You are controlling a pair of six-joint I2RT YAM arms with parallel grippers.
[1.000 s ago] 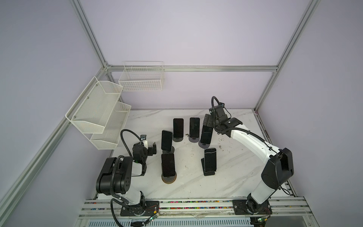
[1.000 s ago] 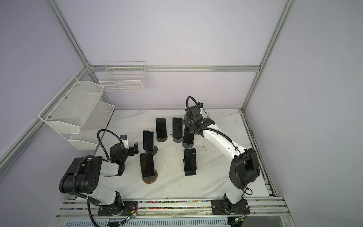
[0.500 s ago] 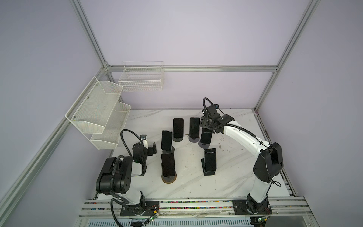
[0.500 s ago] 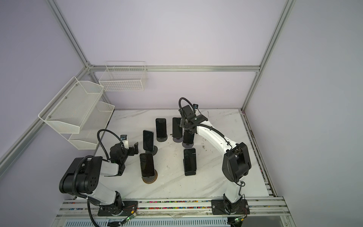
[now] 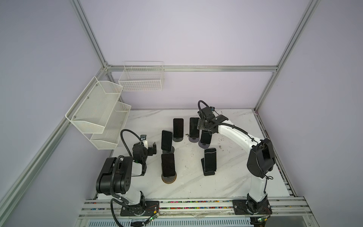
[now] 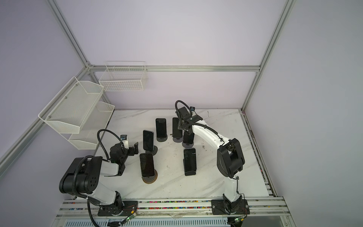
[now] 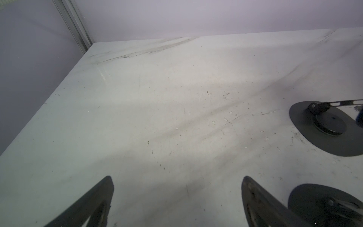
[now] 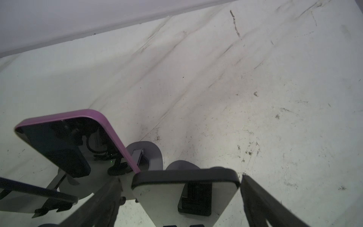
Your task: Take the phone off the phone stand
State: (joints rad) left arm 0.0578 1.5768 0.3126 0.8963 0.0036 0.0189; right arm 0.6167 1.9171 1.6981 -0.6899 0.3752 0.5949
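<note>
right gripper has its fingers apart, one on each side of the upper end of the phone. we see thin gaps at both edges, so nothing is clamped yet. that phone sits on its phone stand near the back of the table, right of the middle in both top views. left gripper hangs wide apart over bare table, holding nothing. we judge the reach not quite done, the right gripper still moving down; closing on the phone, lifting it clear and setting it down are all left.
</note>
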